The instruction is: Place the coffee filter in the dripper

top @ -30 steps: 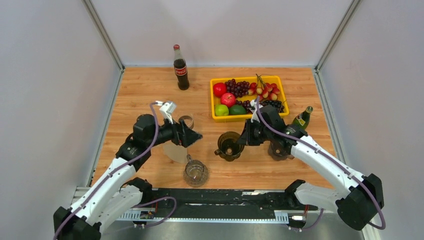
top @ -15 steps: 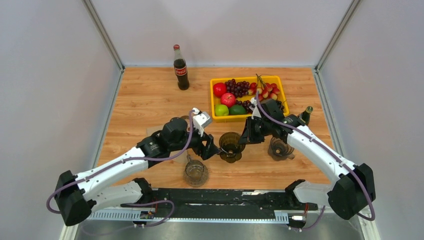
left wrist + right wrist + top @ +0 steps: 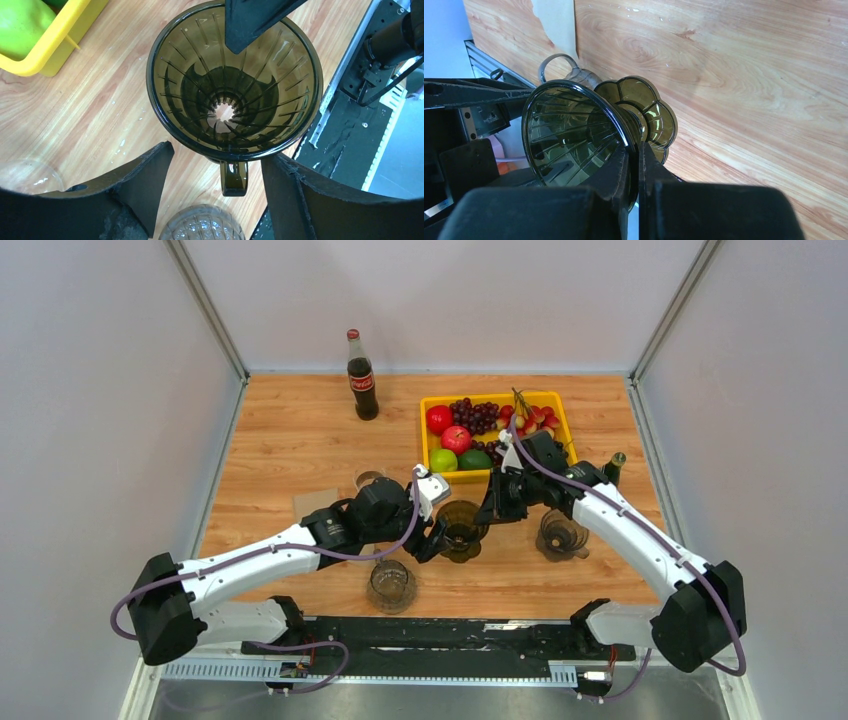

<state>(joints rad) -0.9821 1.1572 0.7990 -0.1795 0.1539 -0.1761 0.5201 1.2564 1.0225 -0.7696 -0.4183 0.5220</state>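
The dark, smoked-glass dripper (image 3: 461,530) is held up above the table in the middle. My right gripper (image 3: 490,508) is shut on its far rim, with one finger inside the cone and one outside (image 3: 639,150). My left gripper (image 3: 432,540) is open and empty. Its fingers sit on either side of the dripper's handle (image 3: 234,177), just short of the rim (image 3: 216,152). The dripper (image 3: 235,85) is empty inside. The tan paper coffee filter (image 3: 312,505) lies flat on the table to the left, away from both grippers. It also shows in the right wrist view (image 3: 555,22).
A patterned glass jar (image 3: 390,585) stands just in front of the dripper and a small glass (image 3: 368,478) behind the left arm. A second dark glass piece (image 3: 560,535) and a green bottle (image 3: 607,473) stand on the right. A yellow fruit tray (image 3: 428,430) and a cola bottle (image 3: 361,375) stand at the back.
My left arm has swung right, from over the filter to the dripper, and its gripper is empty. My right gripper has kept its hold on the dripper's rim.
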